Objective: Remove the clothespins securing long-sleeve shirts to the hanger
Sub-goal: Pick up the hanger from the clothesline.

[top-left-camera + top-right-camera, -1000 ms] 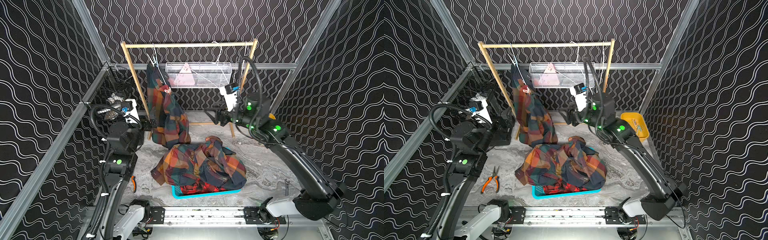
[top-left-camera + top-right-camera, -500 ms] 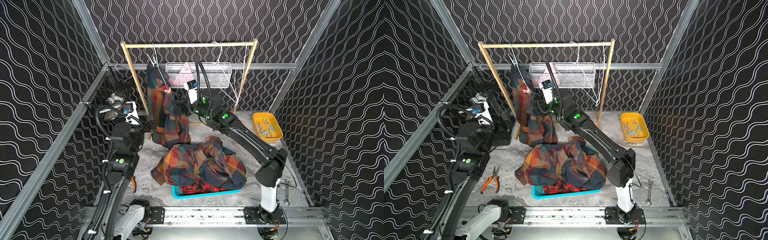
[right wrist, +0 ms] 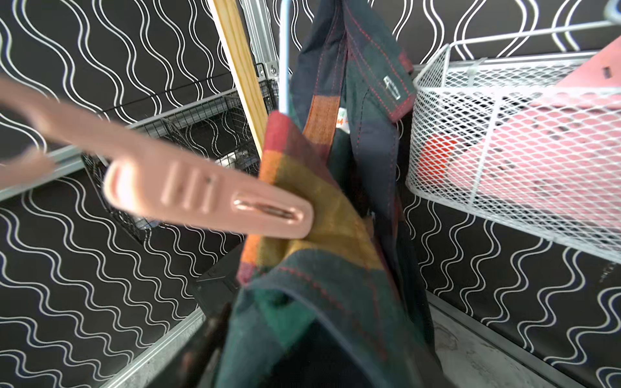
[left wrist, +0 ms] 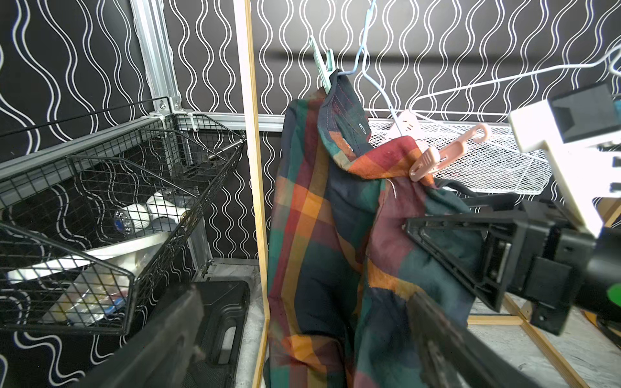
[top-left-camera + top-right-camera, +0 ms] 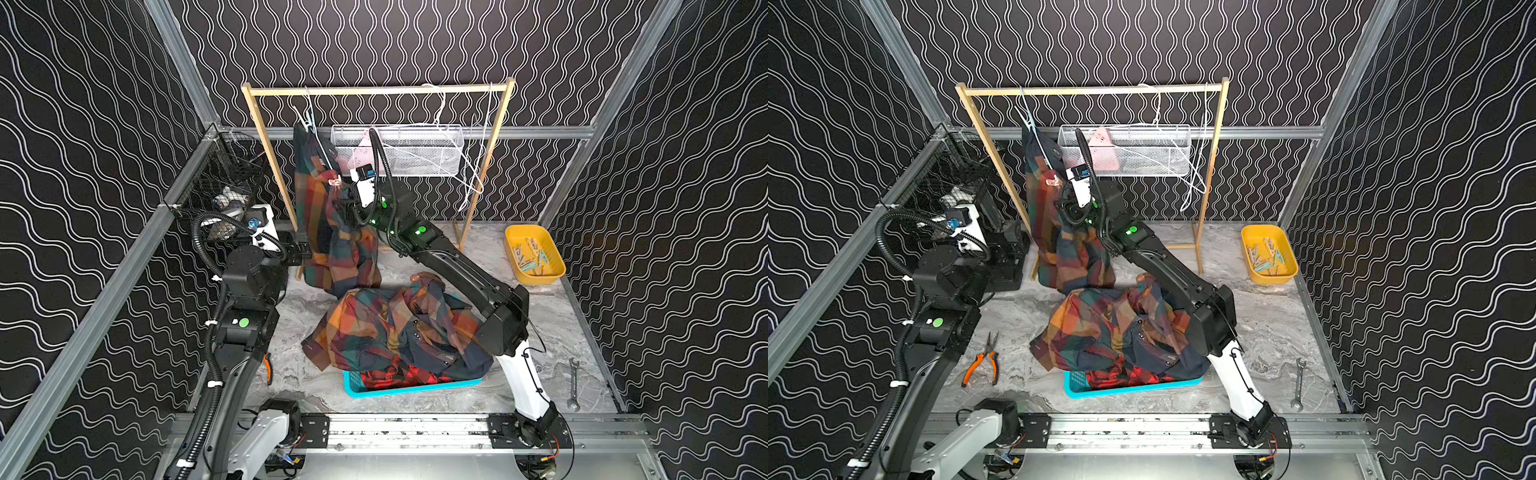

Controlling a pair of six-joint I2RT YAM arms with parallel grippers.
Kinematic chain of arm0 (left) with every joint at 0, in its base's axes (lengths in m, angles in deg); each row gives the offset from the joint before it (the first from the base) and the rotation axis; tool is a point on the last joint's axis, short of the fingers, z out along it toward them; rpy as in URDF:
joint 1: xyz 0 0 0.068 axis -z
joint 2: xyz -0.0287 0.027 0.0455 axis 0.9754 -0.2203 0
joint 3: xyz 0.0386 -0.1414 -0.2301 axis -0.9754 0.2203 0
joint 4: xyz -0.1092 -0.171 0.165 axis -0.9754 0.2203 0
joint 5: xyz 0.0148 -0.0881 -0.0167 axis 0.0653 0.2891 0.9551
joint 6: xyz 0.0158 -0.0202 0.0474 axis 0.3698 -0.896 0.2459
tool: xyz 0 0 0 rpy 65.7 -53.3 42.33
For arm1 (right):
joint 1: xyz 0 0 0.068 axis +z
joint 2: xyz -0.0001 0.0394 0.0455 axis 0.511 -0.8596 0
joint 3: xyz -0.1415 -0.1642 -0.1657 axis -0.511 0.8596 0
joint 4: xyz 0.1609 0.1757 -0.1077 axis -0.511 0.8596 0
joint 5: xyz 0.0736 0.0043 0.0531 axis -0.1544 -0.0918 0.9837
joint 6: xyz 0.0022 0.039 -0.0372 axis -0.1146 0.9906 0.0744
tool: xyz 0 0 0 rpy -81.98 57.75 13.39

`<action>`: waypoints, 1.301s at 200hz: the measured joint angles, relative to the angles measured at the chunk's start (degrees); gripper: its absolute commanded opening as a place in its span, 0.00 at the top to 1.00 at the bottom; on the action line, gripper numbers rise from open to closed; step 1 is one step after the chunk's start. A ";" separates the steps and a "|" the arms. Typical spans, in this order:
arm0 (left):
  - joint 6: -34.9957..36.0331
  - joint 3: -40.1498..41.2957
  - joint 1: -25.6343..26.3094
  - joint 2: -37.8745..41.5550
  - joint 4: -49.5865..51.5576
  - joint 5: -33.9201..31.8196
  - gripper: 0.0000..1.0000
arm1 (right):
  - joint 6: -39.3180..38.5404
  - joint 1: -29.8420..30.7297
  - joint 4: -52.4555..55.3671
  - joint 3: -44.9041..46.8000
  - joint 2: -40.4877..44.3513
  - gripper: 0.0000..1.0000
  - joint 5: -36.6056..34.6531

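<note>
Far right, yellow tray point(image 5: 536, 277) of loose clothespins point(image 5: 530, 255); near centre, teal basket point(image 5: 415, 387) with a red-and-black check shirt point(image 5: 395, 376) under a heaped plaid shirt point(image 5: 374, 328). Far left, hanging plaid shirt point(image 5: 320, 232) with pink clothespin point(image 4: 443, 158) and mint clothespin point(image 4: 321, 63) clipped on. Swung across from the right within the last second: right gripper point(image 5: 341, 203), just below the pink clothespin, jaws partly open, whether moving impossible to judge; left gripper point(image 5: 305, 251) beside the hanging plaid shirt, jaws apart.
</note>
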 measured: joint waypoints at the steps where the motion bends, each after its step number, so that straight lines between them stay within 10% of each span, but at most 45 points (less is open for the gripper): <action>1: 0.00 0.00 0.00 0.00 0.00 0.02 0.01 | 0.02 0.00 -0.04 0.00 0.00 0.60 -0.02; 51: 0.00 0.02 0.00 -0.02 0.00 0.50 0.01 | -0.07 0.00 -1.31 0.39 0.90 1.00 -2.27; 178: 0.00 0.35 0.00 0.00 -0.17 0.96 0.01 | -0.33 -0.11 -5.25 9.40 11.08 1.00 -4.02; 260: 0.26 0.35 -0.74 -2.43 -0.72 0.61 0.01 | 3.04 -4.76 -9.27 37.24 33.00 1.00 1.57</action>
